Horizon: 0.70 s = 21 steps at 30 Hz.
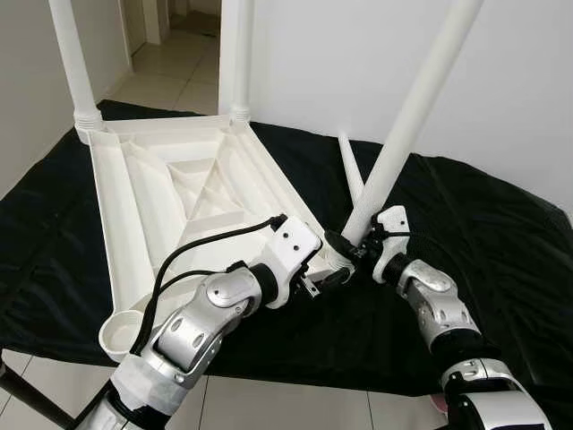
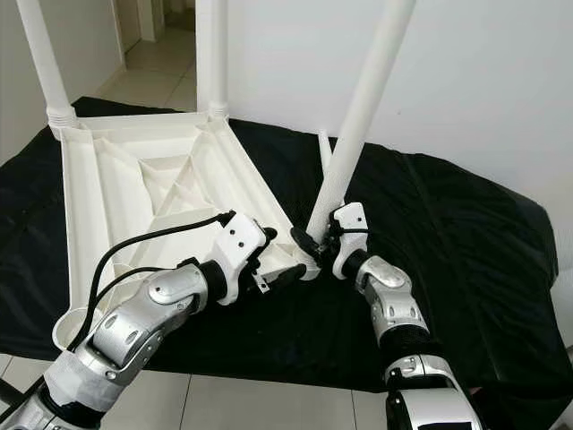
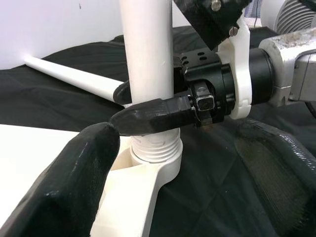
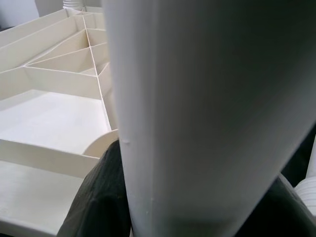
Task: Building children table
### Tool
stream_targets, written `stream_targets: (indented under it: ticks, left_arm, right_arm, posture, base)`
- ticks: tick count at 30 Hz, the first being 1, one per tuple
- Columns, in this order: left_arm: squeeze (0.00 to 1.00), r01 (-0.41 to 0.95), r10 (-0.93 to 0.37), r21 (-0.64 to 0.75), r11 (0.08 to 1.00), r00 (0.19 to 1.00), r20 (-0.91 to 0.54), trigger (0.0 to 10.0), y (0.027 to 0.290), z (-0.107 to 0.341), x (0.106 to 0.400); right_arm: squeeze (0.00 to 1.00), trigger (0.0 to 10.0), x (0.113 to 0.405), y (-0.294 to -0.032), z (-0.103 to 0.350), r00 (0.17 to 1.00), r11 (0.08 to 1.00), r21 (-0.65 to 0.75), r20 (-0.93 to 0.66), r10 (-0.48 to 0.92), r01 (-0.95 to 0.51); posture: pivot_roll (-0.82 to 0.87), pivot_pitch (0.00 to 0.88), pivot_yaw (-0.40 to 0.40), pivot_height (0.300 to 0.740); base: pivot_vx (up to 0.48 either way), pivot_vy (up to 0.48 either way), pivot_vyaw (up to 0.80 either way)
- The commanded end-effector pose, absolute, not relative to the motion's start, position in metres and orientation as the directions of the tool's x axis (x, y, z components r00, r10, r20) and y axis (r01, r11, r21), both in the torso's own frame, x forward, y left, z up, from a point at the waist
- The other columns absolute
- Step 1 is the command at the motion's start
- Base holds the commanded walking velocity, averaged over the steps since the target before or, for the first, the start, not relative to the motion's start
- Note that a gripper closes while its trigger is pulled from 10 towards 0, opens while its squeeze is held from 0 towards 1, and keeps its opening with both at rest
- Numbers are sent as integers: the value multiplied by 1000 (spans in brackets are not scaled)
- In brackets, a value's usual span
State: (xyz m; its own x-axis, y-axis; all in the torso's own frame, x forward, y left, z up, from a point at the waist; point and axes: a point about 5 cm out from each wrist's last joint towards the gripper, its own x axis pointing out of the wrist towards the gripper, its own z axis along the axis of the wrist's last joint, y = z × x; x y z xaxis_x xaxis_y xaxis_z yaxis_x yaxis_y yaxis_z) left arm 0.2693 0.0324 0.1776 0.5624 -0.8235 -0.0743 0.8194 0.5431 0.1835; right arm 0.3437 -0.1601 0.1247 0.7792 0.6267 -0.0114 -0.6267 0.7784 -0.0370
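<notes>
Right gripper (image 1: 351, 253) jaws clamp the leaning leg (image 1: 407, 125) just above its corner socket; its axis tilts toward one o'clock. Left gripper (image 1: 315, 285) sits beside the tabletop (image 1: 179, 193), jaws probably parted, empty.

White wall (image 1: 340, 63), tiled floor (image 1: 175, 63) w/ doorway beyond, black cloth (image 1: 501, 233) underneath
</notes>
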Motion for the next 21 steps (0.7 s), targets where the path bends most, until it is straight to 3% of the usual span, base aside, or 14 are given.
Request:
stream_targets:
  ticks: [1, 4, 5, 8, 9, 13, 19, 21]
  left_arm:
    - [0, 880, -881, 169, 443, 462, -99, 10000, 26, 176, 261]
    - [0, 880, -881, 169, 443, 463, -99, 10000, 26, 176, 261]
    - [0, 881, -881, 167, 443, 462, -98, 10000, 26, 176, 260]
    - [0, 881, -881, 165, 444, 462, -97, 10000, 26, 176, 260]
    - [0, 880, -881, 164, 445, 463, -97, 10000, 26, 175, 260]
    - [0, 880, -880, 160, 446, 464, -98, 10000, 26, 175, 261]
    - [0, 882, -881, 156, 444, 461, -102, 10000, 25, 174, 259]
    - [0, 882, -881, 156, 444, 461, -102, 10000, 25, 174, 259]
  right_arm:
    - [0, 0, 333, -158, 101, 768, 772, 30, -81, 635, -635]
    - [0, 0, 332, -157, 100, 770, 773, 33, -79, 633, -633]
    - [0, 10000, 331, -156, 99, 775, 779, 44, -76, 627, -625]
    - [0, 10000, 333, -155, 98, 809, 814, 36, -90, 581, -580]
    - [0, 10000, 335, -154, 97, 879, 885, 19, -107, 465, -466]
    - [0, 10000, 336, -153, 98, 936, 941, 24, -103, 338, -337]
    - [0, 10000, 331, -153, 97, 981, 988, 44, -118, 155, -151]
    - [0, 10000, 331, -153, 97, 981, 988, 44, -118, 155, -151]
  posture:
    - [35, 0, -137, 740]
    - [35, 0, -137, 740]
    - [36, 0, -139, 740]
    - [35, 0, -141, 740]
    - [29, 0, -140, 740]
    - [27, 0, -142, 740]
    - [27, 0, -141, 740]
    - [27, 0, -141, 740]
  base:
    - [0, 0, 0]
    - [0, 0, 0]
    - [0, 0, 0]
    - [0, 0, 0]
    - [0, 0, 0]
    - [0, 0, 0]
    - [0, 0, 0]
    - [0, 0, 0]
